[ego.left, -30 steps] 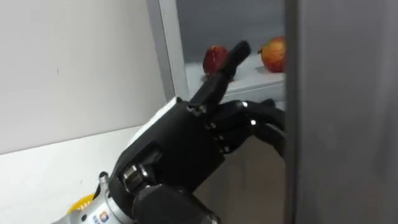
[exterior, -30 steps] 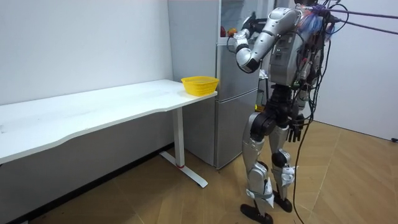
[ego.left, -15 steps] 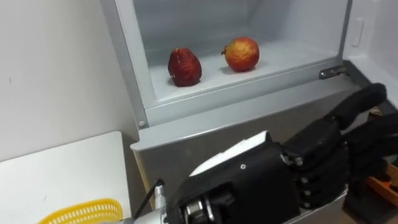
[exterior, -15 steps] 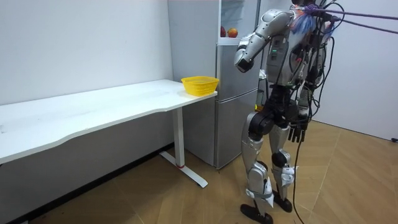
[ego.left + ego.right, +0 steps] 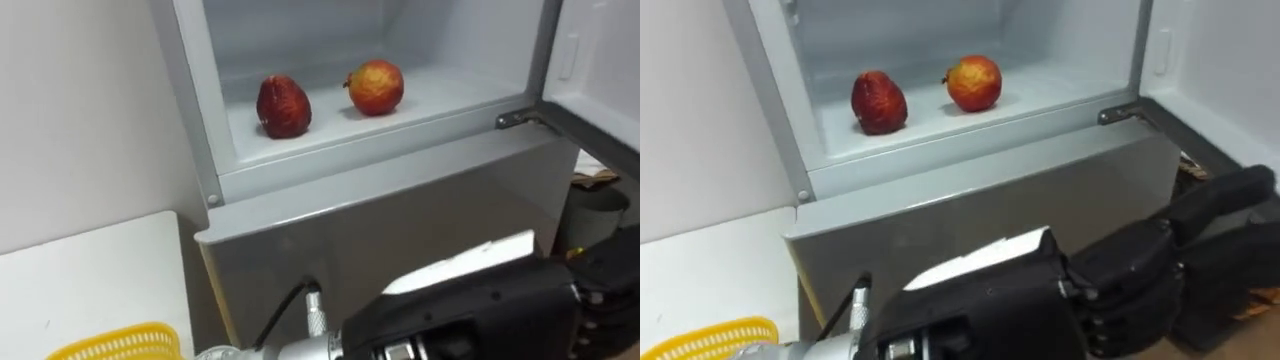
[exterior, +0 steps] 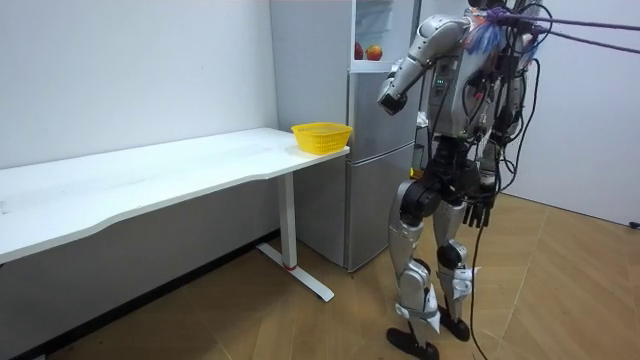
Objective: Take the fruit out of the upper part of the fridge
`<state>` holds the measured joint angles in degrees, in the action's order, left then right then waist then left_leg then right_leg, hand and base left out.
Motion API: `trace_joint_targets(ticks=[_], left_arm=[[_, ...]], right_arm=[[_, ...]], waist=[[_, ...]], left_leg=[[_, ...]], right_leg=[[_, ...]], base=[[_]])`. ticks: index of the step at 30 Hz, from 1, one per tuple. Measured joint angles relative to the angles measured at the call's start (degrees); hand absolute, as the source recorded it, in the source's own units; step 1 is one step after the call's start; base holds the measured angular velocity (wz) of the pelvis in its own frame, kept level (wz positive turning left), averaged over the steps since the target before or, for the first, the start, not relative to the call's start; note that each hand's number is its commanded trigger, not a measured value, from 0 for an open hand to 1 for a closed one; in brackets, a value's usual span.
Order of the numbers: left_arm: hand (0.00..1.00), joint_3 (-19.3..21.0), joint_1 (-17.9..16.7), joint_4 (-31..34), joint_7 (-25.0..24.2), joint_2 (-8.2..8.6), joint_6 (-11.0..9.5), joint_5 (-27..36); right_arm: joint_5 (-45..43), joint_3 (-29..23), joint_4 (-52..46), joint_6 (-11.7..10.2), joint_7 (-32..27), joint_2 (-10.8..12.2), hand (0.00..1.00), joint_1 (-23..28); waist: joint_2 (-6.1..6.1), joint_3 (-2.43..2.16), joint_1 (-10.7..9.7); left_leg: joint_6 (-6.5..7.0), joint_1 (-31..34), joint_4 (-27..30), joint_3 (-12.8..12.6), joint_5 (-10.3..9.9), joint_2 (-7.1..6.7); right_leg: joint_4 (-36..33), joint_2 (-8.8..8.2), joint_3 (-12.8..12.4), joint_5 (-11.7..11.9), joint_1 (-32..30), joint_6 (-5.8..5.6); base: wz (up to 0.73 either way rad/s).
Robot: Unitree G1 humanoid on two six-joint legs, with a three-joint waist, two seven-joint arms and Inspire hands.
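Note:
The upper fridge compartment [image 5: 400, 115] stands open in front of me. On its white shelf lie a dark red fruit [image 5: 283, 106] on the left and a red-yellow apple [image 5: 375, 87] on the right, a little apart. My left hand [image 5: 1120, 280] hovers low in the foreground, below the shelf and in front of the lower fridge door, its fingers loosely bent and holding nothing. The room view has me standing upright at the fridge with the left hand [image 6: 388, 98] raised before it. My right hand [image 6: 478, 210] hangs beside my thigh with relaxed fingers.
The open upper door [image 5: 600, 60] stands at the right, with its hinge [image 5: 515, 118] at the shelf's corner. A yellow basket [image 6: 321, 137] sits on the end of the long white table [image 6: 150, 180] just left of the fridge.
The upper door, which hid most of the compartment a second ago, has swung open to the right. My left hand has come down from the door's edge to below the shelf.

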<state>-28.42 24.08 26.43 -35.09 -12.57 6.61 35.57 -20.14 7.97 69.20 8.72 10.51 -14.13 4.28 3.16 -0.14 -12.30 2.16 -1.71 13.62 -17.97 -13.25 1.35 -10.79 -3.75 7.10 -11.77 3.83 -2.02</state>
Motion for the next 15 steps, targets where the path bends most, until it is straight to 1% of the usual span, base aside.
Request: trace_joint_targets(ticks=[6, 9, 12, 13, 14, 15], left_arm=[[0.00, 0.1, 0.0, 0.1, 1.3, 0.02, 0.0, -0.6], [0.00, 0.6, 0.0, 0.8, 2.0, 0.15, 0.0, -4.0], [0.00, 1.9, 0.0, 2.2, 3.0, 0.09, -0.1, -5.6], [0.00, 2.8, 0.0, 2.9, 3.6, 0.05, -0.3, -7.2], [0.00, 3.4, -0.1, 3.1, 3.9, -0.11, -0.4, -8.2], [0.00, 4.8, -0.5, 4.0, 4.4, -0.37, -0.6, -10.7]], right_arm=[[-0.3, 0.1, 0.0, -0.2, -0.3, -0.2, 0.00, -0.2], [0.0, 0.1, 0.5, -0.8, -1.1, -0.3, 0.00, 0.1], [0.4, 0.1, 1.8, -1.7, -1.2, -0.3, 0.00, 0.3], [0.4, 0.1, 2.3, -1.7, -1.4, -0.3, 0.00, 0.2], [0.1, 0.0, 2.6, -1.7, -1.6, -0.2, 0.00, 0.2], [-0.2, -0.2, 3.2, -1.8, -2.0, -0.2, 0.00, 0.3]], waist=[[0.56, 0.04, 0.3], [0.92, -0.20, 0.8], [1.01, -0.26, 2.4], [0.98, -0.21, 3.1], [0.96, -0.19, 3.4], [0.94, -0.19, 4.2]], left_leg=[[0.00, 0.2, -0.5, -0.1, 0.0, -0.01], [-0.02, 0.1, -0.6, -0.1, 0.0, -0.02], [-0.12, -0.1, -0.5, -0.4, 0.1, 0.01], [-0.13, -0.4, -0.5, -0.2, 0.1, 0.00], [-0.13, -0.6, -0.5, -0.2, 0.1, 0.00], [-0.13, -1.2, -0.5, -0.2, 0.1, 0.01]], right_leg=[[0.1, 0.08, -0.2, 0.0, -0.7, -0.01], [0.0, 0.08, -0.1, 0.0, -0.4, 0.01], [0.0, 0.14, -0.5, 0.0, -0.4, 0.04], [0.1, 0.13, -0.5, 0.0, 0.0, 0.04], [0.1, 0.13, -0.6, 0.0, 0.2, 0.04], [0.1, 0.13, -0.6, 0.0, 0.7, 0.04]], base=[[0.00], [0.00], [-0.06], [-0.03], [0.00], [-0.07]])
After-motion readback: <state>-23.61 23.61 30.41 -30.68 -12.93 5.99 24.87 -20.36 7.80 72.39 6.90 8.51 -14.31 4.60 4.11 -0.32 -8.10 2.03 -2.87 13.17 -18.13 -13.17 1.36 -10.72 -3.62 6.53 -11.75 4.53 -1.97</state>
